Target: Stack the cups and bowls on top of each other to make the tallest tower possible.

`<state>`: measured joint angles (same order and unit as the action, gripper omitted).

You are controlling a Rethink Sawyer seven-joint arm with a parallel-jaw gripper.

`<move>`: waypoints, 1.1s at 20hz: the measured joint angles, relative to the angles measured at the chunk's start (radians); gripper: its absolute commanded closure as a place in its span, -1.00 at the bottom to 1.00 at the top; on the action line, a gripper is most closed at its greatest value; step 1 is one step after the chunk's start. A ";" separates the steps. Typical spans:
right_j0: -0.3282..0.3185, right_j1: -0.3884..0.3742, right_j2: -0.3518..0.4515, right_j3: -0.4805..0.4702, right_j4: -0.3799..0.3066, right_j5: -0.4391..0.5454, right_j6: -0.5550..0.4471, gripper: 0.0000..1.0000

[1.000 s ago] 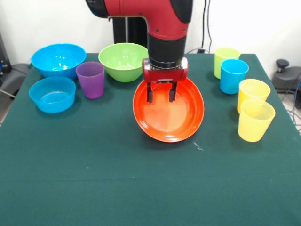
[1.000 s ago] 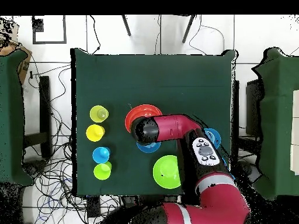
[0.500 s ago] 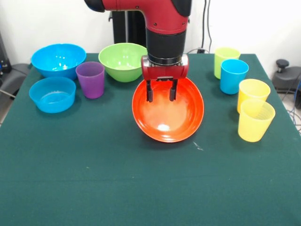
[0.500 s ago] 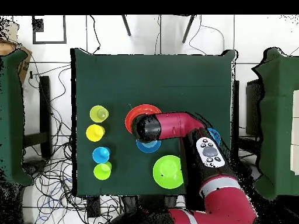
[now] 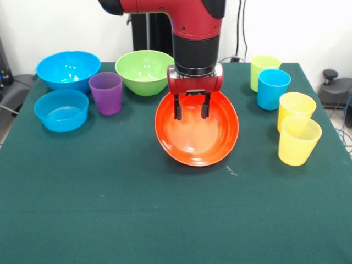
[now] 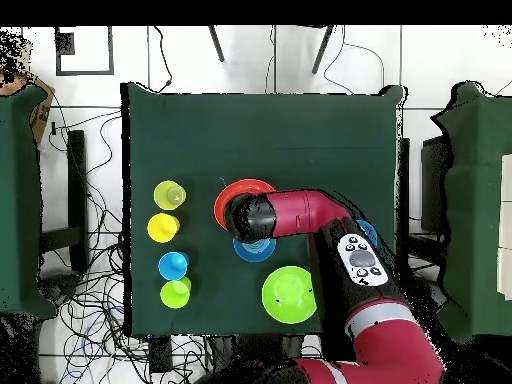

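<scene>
From the front, the wide orange bowl point(image 5: 197, 130) is glossy and tilted toward the camera at the middle of the green tabletop point(image 5: 110, 209). My tool point(image 5: 191, 113) hangs over its far rim, fingers wide apart; they do not pinch that rim.

From overhead, the orange bowl point(image 6: 232, 195) peeks out from under my arm point(image 6: 300, 215), and a small blue bowl point(image 6: 255, 250) shows just beside it

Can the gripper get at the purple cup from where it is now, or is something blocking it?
Probably yes. The gripper hangs open over the orange bowl, holding nothing. The purple cup stands upright, apart from the green bowl and blue bowls, its top uncovered.
</scene>
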<state>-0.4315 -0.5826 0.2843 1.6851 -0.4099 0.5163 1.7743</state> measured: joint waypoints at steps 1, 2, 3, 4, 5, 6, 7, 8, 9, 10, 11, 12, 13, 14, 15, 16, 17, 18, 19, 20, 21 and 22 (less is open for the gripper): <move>-0.005 -0.003 0.005 0.001 -0.001 0.006 0.000 -1.00; -0.012 -0.008 0.010 0.003 -0.004 0.015 0.000 -1.00; -0.031 -0.021 0.025 0.012 -0.010 0.033 0.000 -1.00; -0.039 -0.027 0.031 0.015 -0.013 0.040 0.000 -1.00; -0.051 -0.034 0.038 0.021 -0.016 0.049 0.000 -1.00; -0.056 -0.038 0.041 0.023 -0.018 0.052 0.000 -1.00; -0.068 -0.045 0.047 0.028 -0.022 0.060 0.000 -1.00; -0.079 -0.052 0.051 0.031 -0.027 0.067 0.000 -1.00; -0.091 -0.058 0.056 0.034 -0.031 0.074 0.000 -1.00; -0.100 -0.063 0.059 0.036 -0.036 0.078 0.000 -1.00; -0.113 -0.070 0.065 0.038 -0.043 0.086 0.000 -1.00; -0.122 -0.075 0.068 0.040 -0.047 0.092 0.000 -1.00; -0.134 -0.081 0.074 0.042 -0.054 0.101 0.000 -1.00; -0.144 -0.087 0.080 0.043 -0.060 0.110 0.000 -1.00; -0.153 -0.091 0.087 0.044 -0.066 0.118 0.000 -1.00; -0.159 -0.093 0.091 0.044 -0.069 0.125 0.000 -1.00; -0.165 -0.096 0.097 0.044 -0.074 0.132 0.000 -1.00; -0.172 -0.098 0.102 0.044 -0.080 0.138 0.000 -1.00; -0.176 -0.100 0.106 0.044 -0.087 0.143 0.000 -1.00; -0.177 -0.101 0.108 0.044 -0.091 0.144 0.000 -1.00; -0.177 -0.102 0.109 0.044 -0.098 0.144 0.000 -1.00; -0.177 -0.103 0.109 0.044 -0.103 0.144 0.000 -1.00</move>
<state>-0.6083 -0.6851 0.3932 1.7292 -0.5126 0.6599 1.7740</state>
